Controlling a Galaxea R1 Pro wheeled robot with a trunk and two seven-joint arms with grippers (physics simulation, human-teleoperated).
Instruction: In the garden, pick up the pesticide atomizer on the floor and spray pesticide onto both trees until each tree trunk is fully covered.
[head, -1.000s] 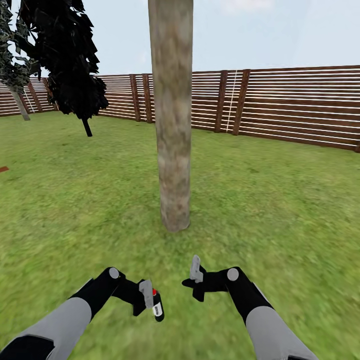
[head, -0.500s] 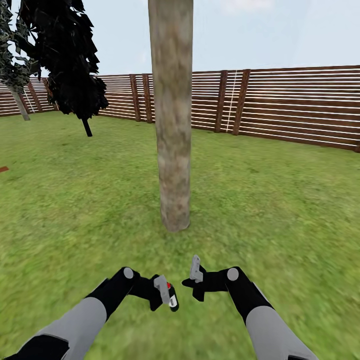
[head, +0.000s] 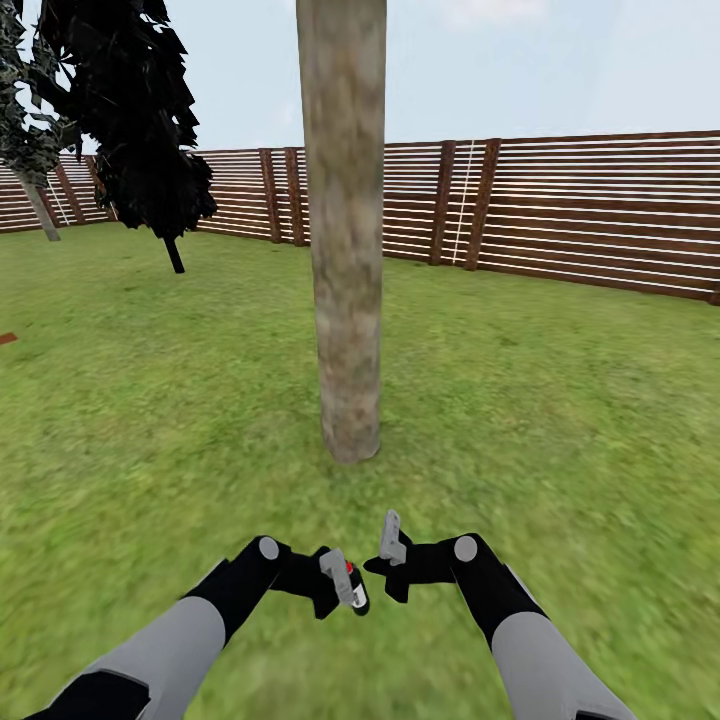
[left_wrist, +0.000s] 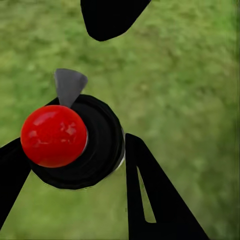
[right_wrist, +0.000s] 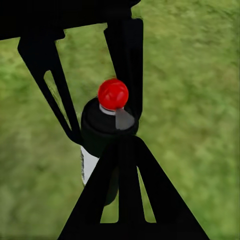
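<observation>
Jaws of my left gripper (head: 345, 585) clamp the pesticide atomizer (head: 352, 590), low at 6 o'clock; right gripper (head: 392, 560) jaws empty, closed together. Tree trunk (head: 345, 250) dead ahead at 12. Bottle's secured; next I'd raise the nozzle, aim at trunk, spray.

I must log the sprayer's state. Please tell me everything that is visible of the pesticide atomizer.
The pesticide atomizer is a small black bottle with a white label patch, a round red cap and a thin grey nozzle. The left gripper is shut on its body, a black finger on each side. It hangs above the grass, just before the right gripper.
</observation>
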